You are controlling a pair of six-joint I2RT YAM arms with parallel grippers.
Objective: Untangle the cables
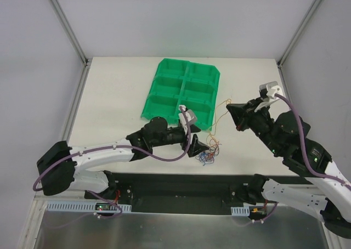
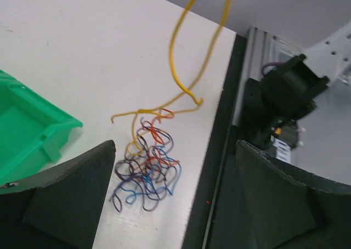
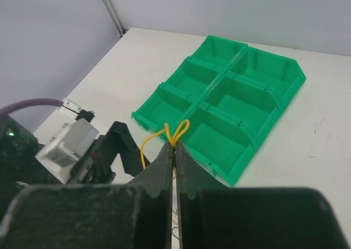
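Note:
A tangle of thin blue, purple, red and orange cables [image 1: 209, 154] lies near the table's front edge, also in the left wrist view [image 2: 145, 169]. A yellow cable [image 1: 219, 115] rises from the tangle to my right gripper [image 1: 230, 107], which is shut on its looped end [image 3: 176, 135] above the table. In the left wrist view the yellow cable [image 2: 181, 68] runs up out of frame. My left gripper [image 1: 205, 146] is open and empty, above and left of the tangle, with its fingers [image 2: 66, 188] short of it.
A green tray [image 1: 184, 92] with six compartments sits at the table's middle back, its corner showing in the left wrist view [image 2: 33, 125] and most of it in the right wrist view [image 3: 236, 101]. The table's front edge [image 2: 216, 150] runs right beside the tangle.

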